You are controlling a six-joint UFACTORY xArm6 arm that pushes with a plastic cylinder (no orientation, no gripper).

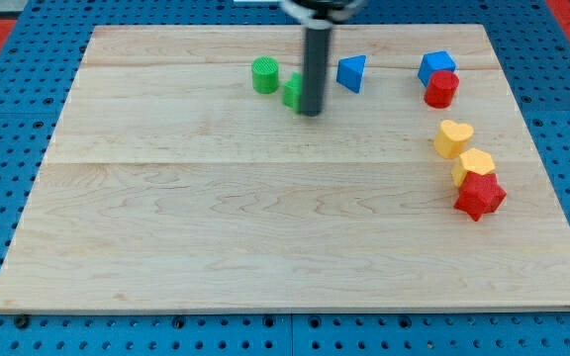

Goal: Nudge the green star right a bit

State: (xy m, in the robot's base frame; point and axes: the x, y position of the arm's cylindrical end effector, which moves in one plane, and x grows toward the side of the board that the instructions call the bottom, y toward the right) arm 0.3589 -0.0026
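Note:
The green star [292, 91] lies near the top middle of the wooden board [265, 227], mostly hidden behind my rod. My tip [310, 112] rests on the board at the star's right side, touching or nearly touching it. A green cylinder [264, 75] stands just to the star's left. A blue triangle block [352, 72] lies to the right of the rod.
At the view's right, a blue cube [435, 66] touches a red cylinder [441, 89]. Below them are a yellow heart [452, 138], a yellow hexagon [475, 164] and a red star [479, 195] in a close column. The board's edge borders a blue pegboard.

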